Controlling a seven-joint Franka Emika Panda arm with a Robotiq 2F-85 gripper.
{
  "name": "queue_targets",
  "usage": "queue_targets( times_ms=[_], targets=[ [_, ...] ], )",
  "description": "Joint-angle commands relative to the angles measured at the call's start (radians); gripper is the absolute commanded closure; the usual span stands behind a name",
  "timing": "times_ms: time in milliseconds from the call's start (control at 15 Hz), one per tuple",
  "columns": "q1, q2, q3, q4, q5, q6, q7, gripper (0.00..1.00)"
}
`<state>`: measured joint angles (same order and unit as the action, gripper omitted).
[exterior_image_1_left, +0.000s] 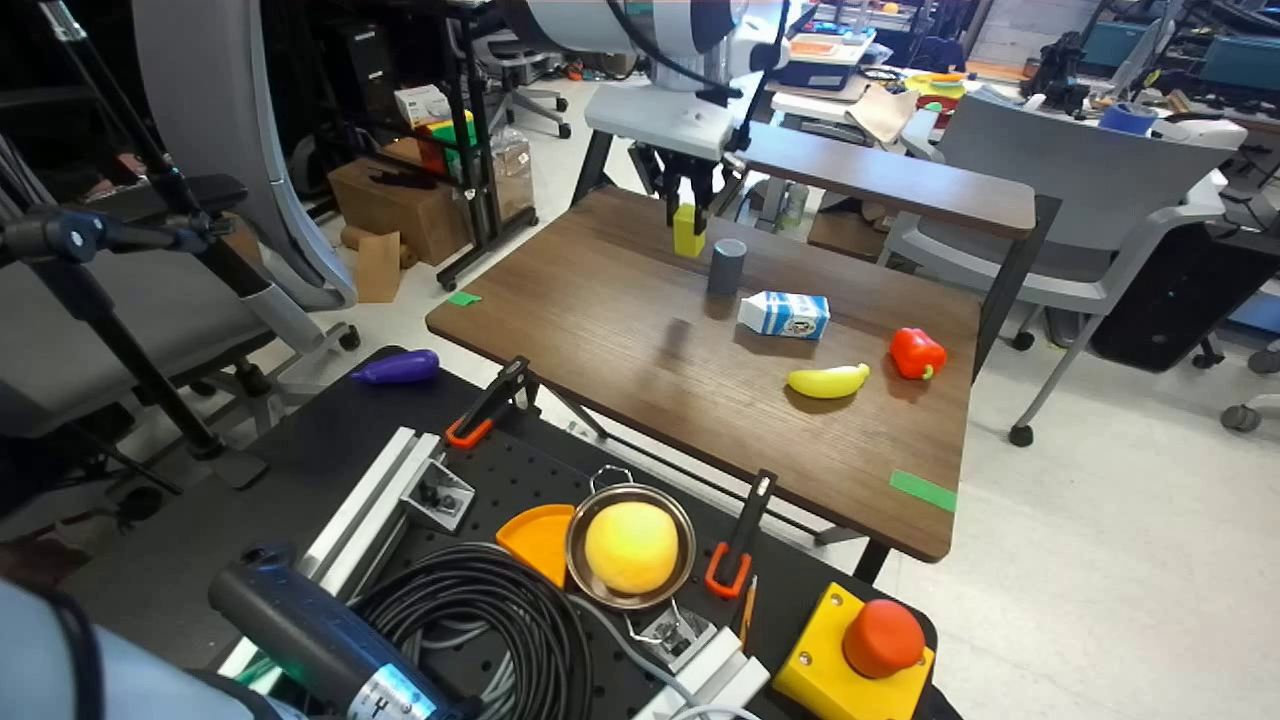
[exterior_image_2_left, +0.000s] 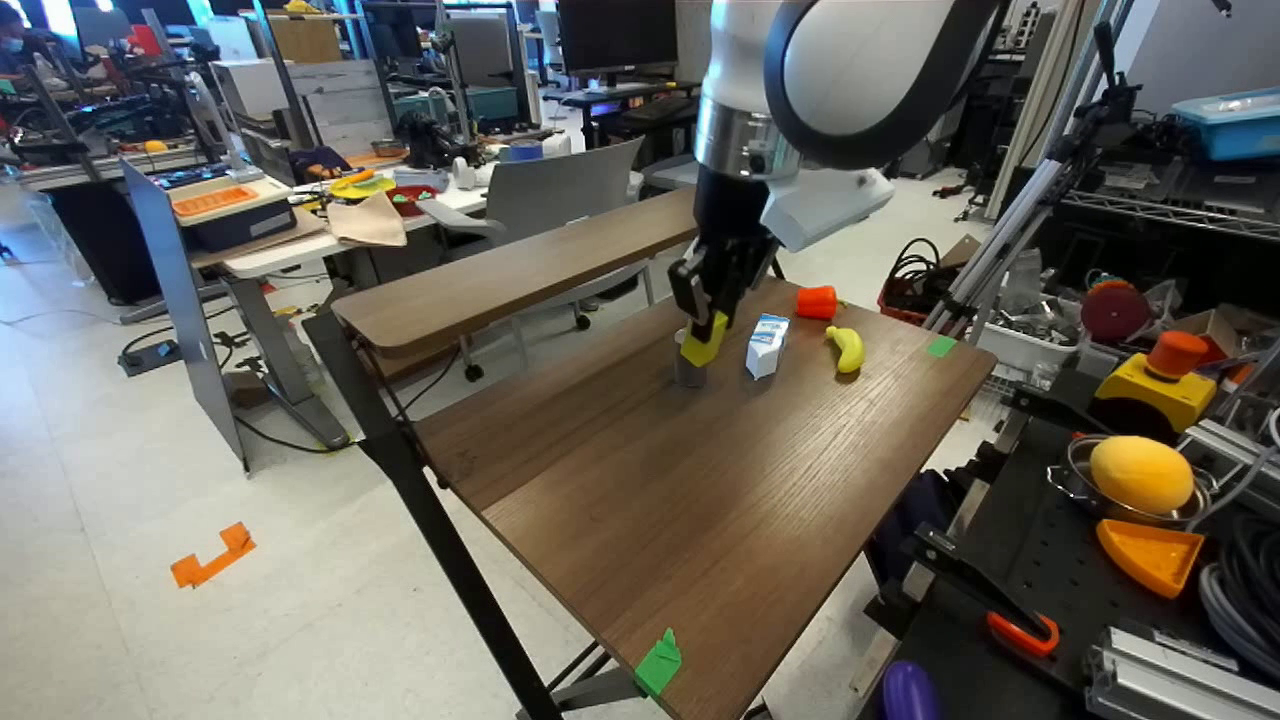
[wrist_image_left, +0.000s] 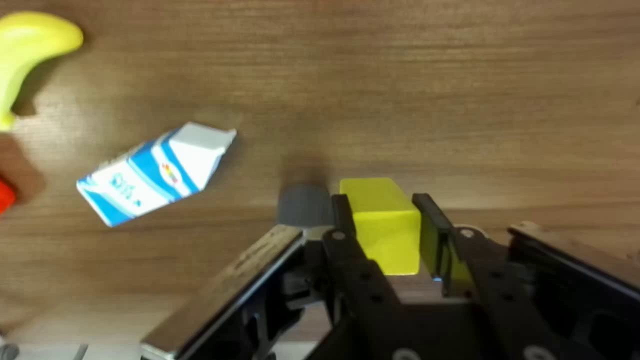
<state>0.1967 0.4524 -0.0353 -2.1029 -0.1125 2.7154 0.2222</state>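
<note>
Between the fingers (wrist_image_left: 431, 214), a yellow block (wrist_image_left: 387, 240): jaws only as wide as the block, pinching two opposite sides, one end poking out past the tips. Looks held above the table (exterior_image_1_left: 560, 290) in both exterior views. Slip risk, my read: smooth faces, so an off-centre pinch plus a bump could let it pivot or drop. No writing seen on it. Just left of the fingers in the wrist view stands a gray cylinder (wrist_image_left: 304, 206); upright, so a low leftward sweep or coming down too close could tip it. Gap between the two: can't judge, a finger covers that side. No label visible there either. Farther left, a blue-and-white carton (wrist_image_left: 155, 172) lies on its side; a toppled cylinder could roll into it. Carton has blue lettering and a small coloured oval logo, too blurred to read; in an exterior view it also shows a dark round emblem (exterior_image_1_left: 803, 326), just as illegible. Past it, a yellow banana (exterior_image_1_left: 828, 382) lies near and a red pepper (exterior_image_1_left: 917, 354) right, no marks I can see. Far side, a raised shelf (exterior_image_1_left: 880, 180) could catch the arm (exterior_image_1_left: 660, 115) if it swings low. Near left, a black cylindrical device (exterior_image_1_left: 315, 625) has a bright label; can't read it.
</note>
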Motion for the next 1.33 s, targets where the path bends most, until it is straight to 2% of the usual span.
queue_targets(
  times_ms=[0, 267, 467, 733, 867, 933, 1067, 1267],
  targets=[
    [0.1, -0.041, -0.094, -0.005, -0.15, 0.134, 0.112, 0.91],
    [0.222, 0.026, -0.234, 0.055, -0.308, 0.25, 0.274, 0.91],
    [0.285, 0.092, -0.302, 0.084, -0.349, 0.282, 0.35, 0.91],
    [0.361, 0.186, -0.368, 0.126, -0.356, 0.295, 0.404, 0.91],
    [0.441, 0.251, -0.451, 0.166, -0.383, 0.311, 0.452, 0.91],
    [0.488, 0.282, -0.496, 0.18, -0.343, 0.31, 0.439, 0.91],
    [0.584, 0.366, -0.597, 0.226, -0.338, 0.315, 0.475, 0.91],
    [0.695, 0.478, -0.703, 0.271, -0.297, 0.305, 0.496, 0.91]
  ],
)
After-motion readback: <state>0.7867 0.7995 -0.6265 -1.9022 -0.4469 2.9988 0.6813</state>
